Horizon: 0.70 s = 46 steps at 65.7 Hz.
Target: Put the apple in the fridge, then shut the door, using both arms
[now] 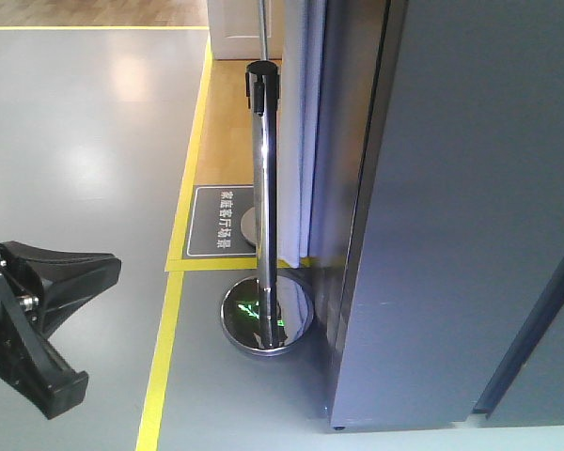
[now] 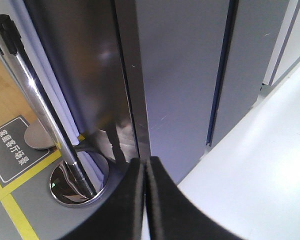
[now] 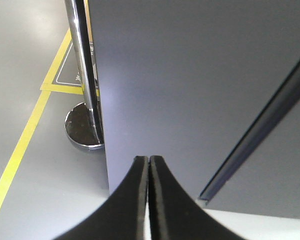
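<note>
Both hands clenched, empty: left hand [image 2: 146, 167] and right hand [image 3: 148, 165] face the grey door [image 1: 451, 216] filling frame right, seemingly for pushing. Apple not visible; chrome post [image 1: 263, 207] stands center-left.

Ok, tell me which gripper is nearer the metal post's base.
Left, probably. The left gripper, shut, has the post's base close beside its tips. The right gripper, also shut, faces the fridge door, the base farther off to its left.

Door [image 1: 451, 235] top and right side cut off; left claw [image 1: 52, 329] partly out of frame.
</note>
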{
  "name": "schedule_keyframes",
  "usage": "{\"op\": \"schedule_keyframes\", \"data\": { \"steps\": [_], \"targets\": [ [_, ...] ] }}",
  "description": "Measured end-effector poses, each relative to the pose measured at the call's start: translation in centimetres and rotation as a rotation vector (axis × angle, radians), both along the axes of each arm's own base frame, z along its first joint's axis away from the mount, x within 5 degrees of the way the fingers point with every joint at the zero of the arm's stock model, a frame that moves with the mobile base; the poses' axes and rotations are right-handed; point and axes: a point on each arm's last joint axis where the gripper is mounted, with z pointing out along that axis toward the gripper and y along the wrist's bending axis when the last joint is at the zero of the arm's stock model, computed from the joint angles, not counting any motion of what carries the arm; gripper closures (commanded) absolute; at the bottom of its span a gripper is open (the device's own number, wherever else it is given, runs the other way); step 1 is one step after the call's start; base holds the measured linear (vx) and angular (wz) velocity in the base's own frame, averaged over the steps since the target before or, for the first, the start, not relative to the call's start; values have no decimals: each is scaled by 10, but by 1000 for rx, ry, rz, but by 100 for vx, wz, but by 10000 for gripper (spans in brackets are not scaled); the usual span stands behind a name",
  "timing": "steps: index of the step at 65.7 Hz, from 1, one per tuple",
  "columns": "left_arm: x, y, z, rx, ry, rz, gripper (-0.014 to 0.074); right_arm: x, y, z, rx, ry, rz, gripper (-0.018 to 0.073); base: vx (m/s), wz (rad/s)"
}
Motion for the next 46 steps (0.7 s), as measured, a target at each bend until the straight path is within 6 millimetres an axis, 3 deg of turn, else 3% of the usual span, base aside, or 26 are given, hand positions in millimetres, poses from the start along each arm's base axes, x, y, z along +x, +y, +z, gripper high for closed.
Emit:
{"op": "schedule_keyframes", "data": {
  "steps": [13, 22, 34, 46],
  "targets": [
    [0, 0, 0, 0, 0, 0, 602, -48, -4, 3, -6, 27, -11, 561, 0, 0],
    [0, 0, 0, 0, 0, 0, 602, -70, -5, 4, -4, 19, -15, 561, 0, 0],
    [0, 0, 0, 0, 0, 0, 602, -88, -6, 6, -1, -26, -17, 561, 0, 0],
    [0, 0, 0, 0, 0, 0, 602, -92, -5, 5, 8, -20, -14, 561, 0, 0]
  ]
}}
